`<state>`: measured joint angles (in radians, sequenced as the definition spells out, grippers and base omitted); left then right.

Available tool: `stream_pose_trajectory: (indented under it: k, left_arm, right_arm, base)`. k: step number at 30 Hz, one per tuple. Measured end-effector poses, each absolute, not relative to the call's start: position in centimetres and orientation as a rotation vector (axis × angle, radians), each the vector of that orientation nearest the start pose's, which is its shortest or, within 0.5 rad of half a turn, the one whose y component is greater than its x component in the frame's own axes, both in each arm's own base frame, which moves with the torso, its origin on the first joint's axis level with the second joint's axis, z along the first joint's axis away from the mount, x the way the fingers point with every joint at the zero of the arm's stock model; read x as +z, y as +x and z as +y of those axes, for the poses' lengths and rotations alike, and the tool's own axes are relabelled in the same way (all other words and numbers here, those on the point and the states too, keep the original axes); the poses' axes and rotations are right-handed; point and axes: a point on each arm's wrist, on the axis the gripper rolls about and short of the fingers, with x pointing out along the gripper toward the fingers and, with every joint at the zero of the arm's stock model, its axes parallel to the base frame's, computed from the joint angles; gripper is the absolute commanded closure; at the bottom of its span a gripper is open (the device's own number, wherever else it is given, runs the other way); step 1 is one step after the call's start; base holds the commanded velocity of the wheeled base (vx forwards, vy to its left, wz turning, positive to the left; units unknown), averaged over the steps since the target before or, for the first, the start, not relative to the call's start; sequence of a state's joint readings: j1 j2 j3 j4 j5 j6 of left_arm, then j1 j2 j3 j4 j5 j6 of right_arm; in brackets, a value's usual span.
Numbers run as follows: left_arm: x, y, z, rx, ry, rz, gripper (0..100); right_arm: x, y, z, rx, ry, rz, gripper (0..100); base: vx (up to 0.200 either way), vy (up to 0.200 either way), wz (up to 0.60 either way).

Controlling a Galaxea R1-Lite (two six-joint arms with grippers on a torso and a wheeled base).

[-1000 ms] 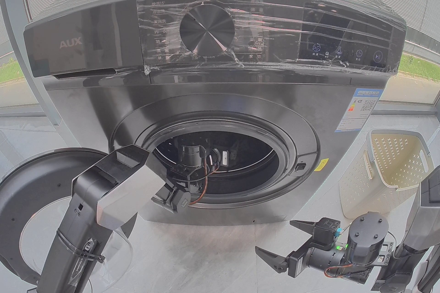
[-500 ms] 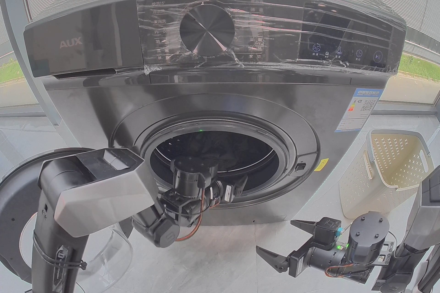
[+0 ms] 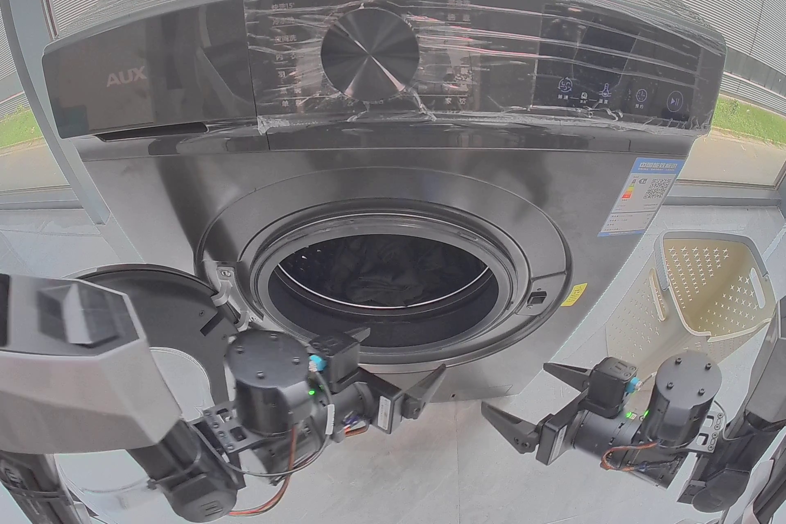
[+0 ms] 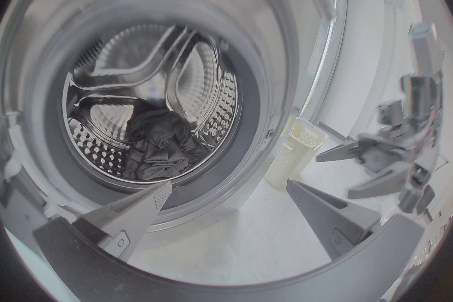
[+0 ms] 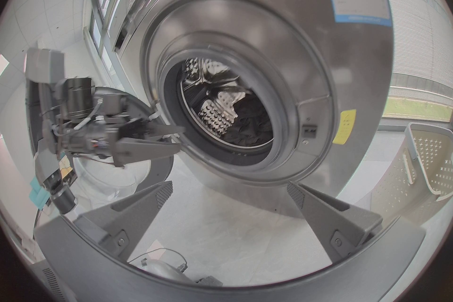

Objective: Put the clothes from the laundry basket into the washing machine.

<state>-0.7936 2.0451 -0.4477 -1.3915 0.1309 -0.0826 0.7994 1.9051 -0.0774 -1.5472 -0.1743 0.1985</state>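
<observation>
Head view, left pincer [image 3: 399, 354], right pincer [image 3: 517, 386] both spread empty, clothes [image 3: 385, 268] in washing machine [image 3: 393, 173], laundry basket [image 3: 647, 329] alongside

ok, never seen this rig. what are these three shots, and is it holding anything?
A two-armed robot faces a grey front-loading washing machine with its round door swung open. The wide shot is from the robot's head; the other two come from cameras on each wrist, looking past that arm's own fingers. The left gripper and right gripper hang before its opening, both open, holding nothing. Dark crumpled clothes lie in the steel drum. The cream perforated plastic laundry basket sits on the floor on the robot's right and looks empty.
</observation>
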Motion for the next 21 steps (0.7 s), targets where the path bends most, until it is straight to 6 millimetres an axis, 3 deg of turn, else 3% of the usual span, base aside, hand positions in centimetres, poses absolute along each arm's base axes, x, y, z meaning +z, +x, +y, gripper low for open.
stream_pose_trajectory:
  k: [5,10,21]
  left_arm:
    - [9.3,18.1,-18.8,-0.654,-0.046,0.206,0]
    - [11.1,15.8,-16.4,-0.638,-0.087,0.153,0]
    - [12.1,13.2,-12.9,-0.551,-0.081,0.096,0]
  right_arm:
    - [7.9,16.4,14.7,0.538,0.087,0.259,0]
    - [9.1,16.4,12.8,0.46,0.113,0.211,0]
    - [11.3,15.6,10.5,0.395,0.157,0.113,0]
  base:
    - [0.0,0.0,0.0]
    - [0.0,0.0,0.0]
    - [-0.2,0.0,0.0]
